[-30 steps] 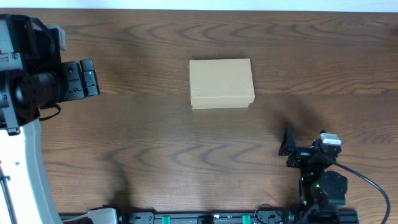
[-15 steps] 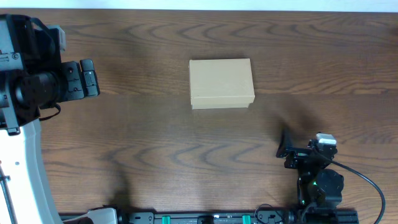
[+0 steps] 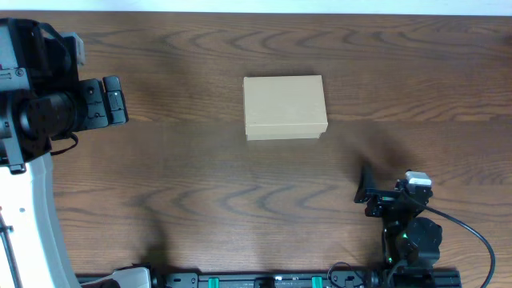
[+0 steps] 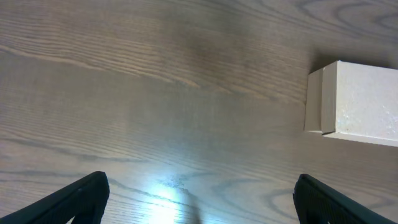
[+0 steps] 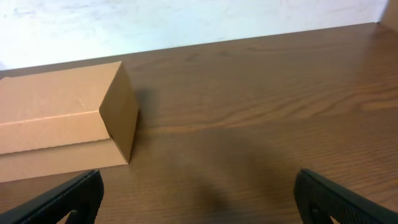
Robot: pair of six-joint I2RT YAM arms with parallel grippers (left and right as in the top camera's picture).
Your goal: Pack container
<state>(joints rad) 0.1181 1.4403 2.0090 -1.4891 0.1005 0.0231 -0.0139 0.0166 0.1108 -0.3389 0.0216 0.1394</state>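
Observation:
The container (image 3: 285,106) is a small tan cardboard box with its flap lid shut, standing on the wooden table a little behind the middle. It also shows at the right edge of the left wrist view (image 4: 360,102) and at the left of the right wrist view (image 5: 62,118). My left gripper (image 3: 117,100) is open and empty, hovering well to the left of the box; its fingers frame bare table (image 4: 199,199). My right gripper (image 3: 365,186) is open and empty, low near the front right, short of the box (image 5: 199,199).
The dark wooden table (image 3: 200,192) runs to a pale wall at the back (image 5: 186,22). The left arm's white body (image 3: 28,216) covers the front left. A cable (image 3: 472,232) trails from the right arm's base by the front edge.
My right gripper has hardly moved. The left arm and the box have not moved.

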